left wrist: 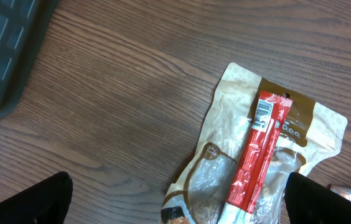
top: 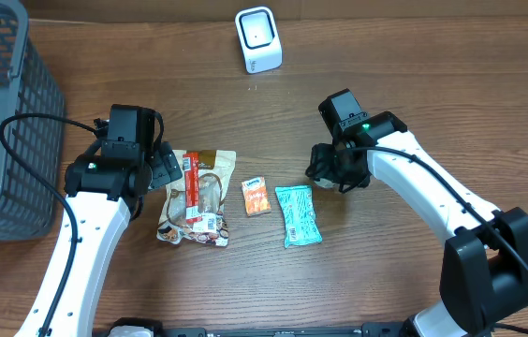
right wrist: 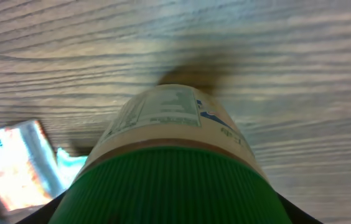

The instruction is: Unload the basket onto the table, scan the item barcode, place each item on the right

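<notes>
Two arms work over the bench (top: 414,84). The right gripper (top: 331,170) is clamped on a green-capped jar (right wrist: 175,143), held over the wood just beside a teal packet (top: 298,215). The left gripper (top: 163,168) hangs with jaws wide apart above a beige pouch (top: 203,201) that carries a red stick pack (top: 190,190). A white scanner (top: 258,39) stands well apart, at the far edge.

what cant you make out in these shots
Jar: label print blurred in right wrist view; hidden overhead under the right end effector.
Snack bag: bottom cut off by the left wrist frame edge.
Basket: cut off by the overhead left edge.
Scanner: too small overhead for detail.
</notes>
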`<state>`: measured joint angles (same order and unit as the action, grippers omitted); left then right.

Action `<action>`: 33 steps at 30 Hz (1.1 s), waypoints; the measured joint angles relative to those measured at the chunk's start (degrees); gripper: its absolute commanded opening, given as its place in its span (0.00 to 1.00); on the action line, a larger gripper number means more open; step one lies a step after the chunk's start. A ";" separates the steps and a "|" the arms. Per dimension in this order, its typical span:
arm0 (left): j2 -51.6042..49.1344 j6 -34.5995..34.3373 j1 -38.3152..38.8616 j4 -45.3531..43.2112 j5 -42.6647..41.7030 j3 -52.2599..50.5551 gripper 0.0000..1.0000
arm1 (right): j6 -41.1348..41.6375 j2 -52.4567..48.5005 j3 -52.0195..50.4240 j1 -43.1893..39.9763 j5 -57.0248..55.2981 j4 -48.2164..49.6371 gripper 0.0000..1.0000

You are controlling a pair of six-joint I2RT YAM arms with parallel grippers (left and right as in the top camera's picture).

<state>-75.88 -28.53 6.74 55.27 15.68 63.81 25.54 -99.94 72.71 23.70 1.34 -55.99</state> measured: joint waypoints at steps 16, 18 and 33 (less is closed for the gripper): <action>0.00 0.00 0.00 0.00 0.02 0.00 0.99 | -2.89 0.00 -0.94 0.00 -7.69 4.20 0.04; 0.00 0.00 0.00 0.00 0.02 0.00 1.00 | -2.91 -0.13 -1.60 0.00 -7.76 4.50 0.04; 0.00 0.00 0.00 0.00 0.02 0.00 1.00 | -3.08 -2.91 -5.66 0.00 -7.78 7.52 0.12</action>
<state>-75.88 -28.53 6.74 55.27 15.70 63.81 22.46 -102.85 67.05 23.70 -6.44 -48.47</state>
